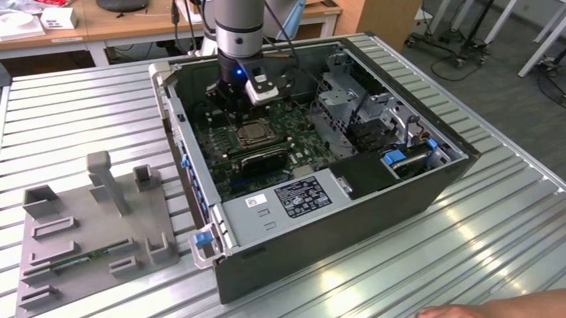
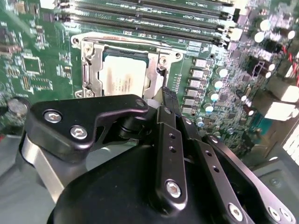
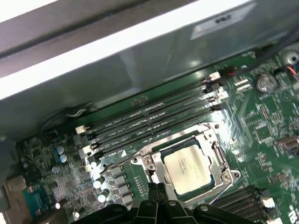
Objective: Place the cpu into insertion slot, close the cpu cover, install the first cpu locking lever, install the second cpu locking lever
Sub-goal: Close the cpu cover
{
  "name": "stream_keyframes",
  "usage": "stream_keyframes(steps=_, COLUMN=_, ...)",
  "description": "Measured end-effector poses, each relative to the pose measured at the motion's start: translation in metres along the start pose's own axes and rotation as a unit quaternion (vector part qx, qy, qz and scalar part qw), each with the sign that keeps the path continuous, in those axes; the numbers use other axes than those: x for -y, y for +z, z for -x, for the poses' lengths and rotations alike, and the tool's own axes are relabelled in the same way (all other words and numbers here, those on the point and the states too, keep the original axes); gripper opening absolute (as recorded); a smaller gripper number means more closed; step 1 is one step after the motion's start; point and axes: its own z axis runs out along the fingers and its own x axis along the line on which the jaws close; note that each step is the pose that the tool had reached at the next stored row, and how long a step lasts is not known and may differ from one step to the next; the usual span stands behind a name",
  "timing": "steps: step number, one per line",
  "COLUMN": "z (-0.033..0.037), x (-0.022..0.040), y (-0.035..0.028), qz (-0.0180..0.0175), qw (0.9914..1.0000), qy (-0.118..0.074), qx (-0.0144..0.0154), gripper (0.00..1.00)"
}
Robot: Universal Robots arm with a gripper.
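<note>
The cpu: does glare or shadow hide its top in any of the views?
In the second wrist view, glare washes the top of the cpu nearly white. In the first wrist view it is pale but evenly lit, while a very bright white band crosses the case wall. In the exterior view it sits dim inside the case, and the table slats carry bright reflections.

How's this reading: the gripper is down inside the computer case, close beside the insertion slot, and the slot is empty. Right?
Not empty: the cpu already sits in the insertion slot, its silvery top plain in the first wrist view. The rest holds: the gripper is inside the computer case, close beside the slot.
</note>
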Motion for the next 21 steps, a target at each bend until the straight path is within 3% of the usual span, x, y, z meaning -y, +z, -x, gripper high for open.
stream_keyframes(steps=4, z=0.0000, x=0.0000, y=0.0003, qz=0.0002, qw=0.99932, qy=-0.037, qx=-0.0014, gripper=0.10)
stream_keyframes(steps=7, z=0.0000, x=0.0000, y=0.0007, qz=0.0002, qw=0.99797, qy=-0.064, qx=-0.0024, gripper=0.10)
stream_keyframes(steps=14, z=0.0000, x=0.0000, y=0.0017, qz=0.0003, qw=0.99240, qy=-0.123, qx=-0.0048, gripper=0.10)
stream_keyframes(steps=18, z=-0.0002, x=0.0001, y=0.0020, qz=0.0009, qw=0.99173, qy=-0.128, qx=-0.0044, gripper=0.10)
stream_keyframes(steps=21, z=-0.0010, x=0.0004, y=0.0025, qz=0.0055, qw=0.99144, qy=-0.130, qx=0.0014, gripper=0.10)
